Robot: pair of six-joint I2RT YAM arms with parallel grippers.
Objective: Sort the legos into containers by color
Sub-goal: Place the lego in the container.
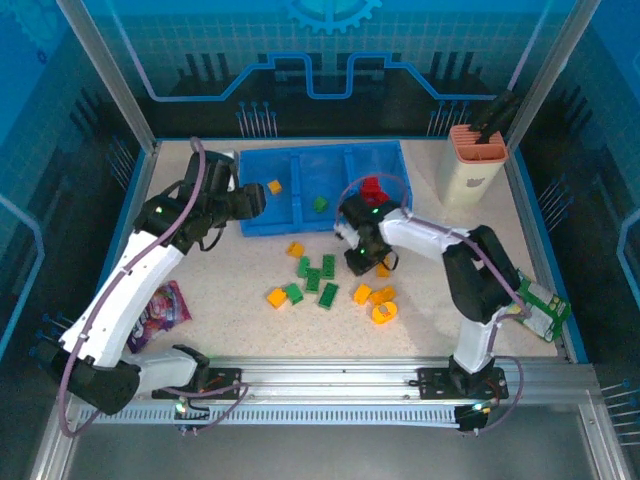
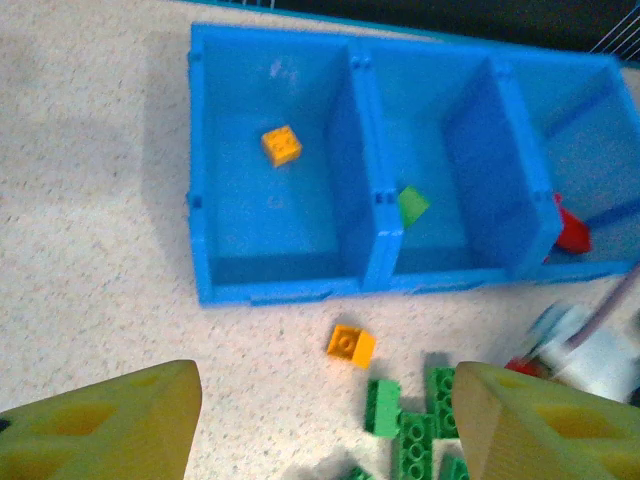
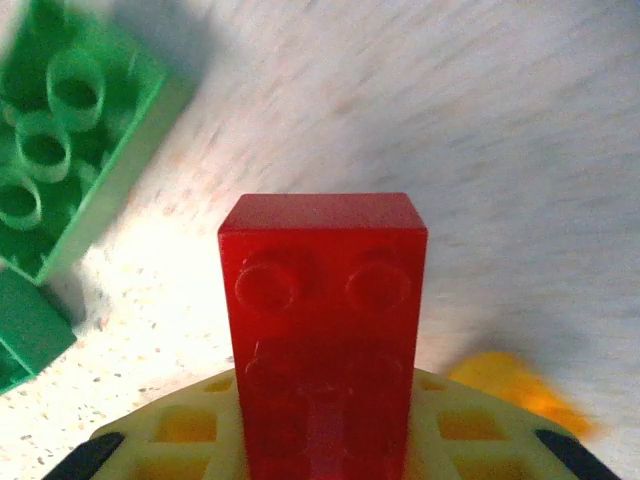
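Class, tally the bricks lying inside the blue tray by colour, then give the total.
Orange brick: 1, left compartment
Green brick: 1, middle compartment
Red bricks: at least 2 that show, right compartment, partly hidden
Total: at least 4 visible in the blue tray

In the right wrist view the red lego (image 3: 322, 330) runs off the bottom edge, a green lego (image 3: 75, 150) is cut by the left edge, and an orange shape (image 3: 520, 395) at lower right is too blurred to name. The left wrist view crops the tray (image 2: 270, 285) at its right end.
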